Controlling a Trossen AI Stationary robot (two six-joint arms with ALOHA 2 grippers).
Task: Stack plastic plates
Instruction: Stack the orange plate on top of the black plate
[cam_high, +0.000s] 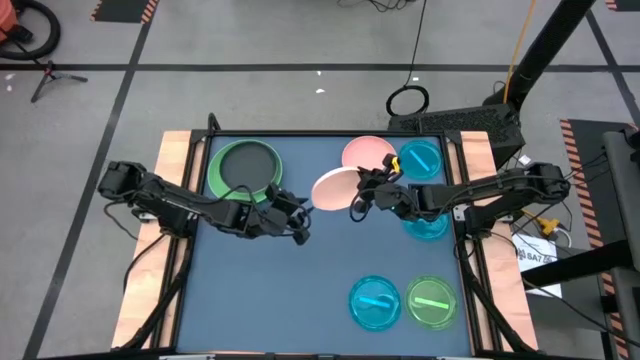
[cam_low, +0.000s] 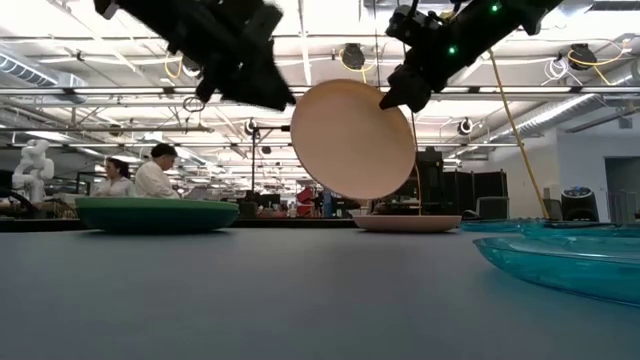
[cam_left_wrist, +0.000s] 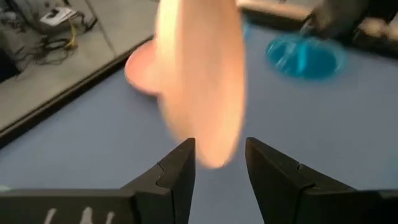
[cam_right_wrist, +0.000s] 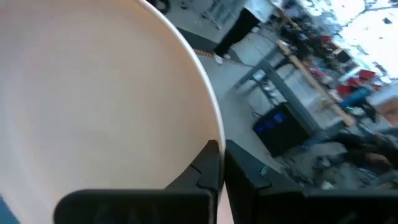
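On the blue table (cam_high: 260, 300), well inside its far edge, the right gripper (cam_high: 362, 190) holds a cream plate (cam_high: 335, 188) aloft, jaws clamped on its rim. The left gripper (cam_high: 297, 212) waits opposite, jaws apart. That thin rim pinch could let the plate swing or slip during a handover.

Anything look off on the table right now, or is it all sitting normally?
One thing: the cream plate is in the air, tipped nearly on edge, pinched at its rim by the right pincer. The open left pincer faces its other edge. The other plates lie flat.
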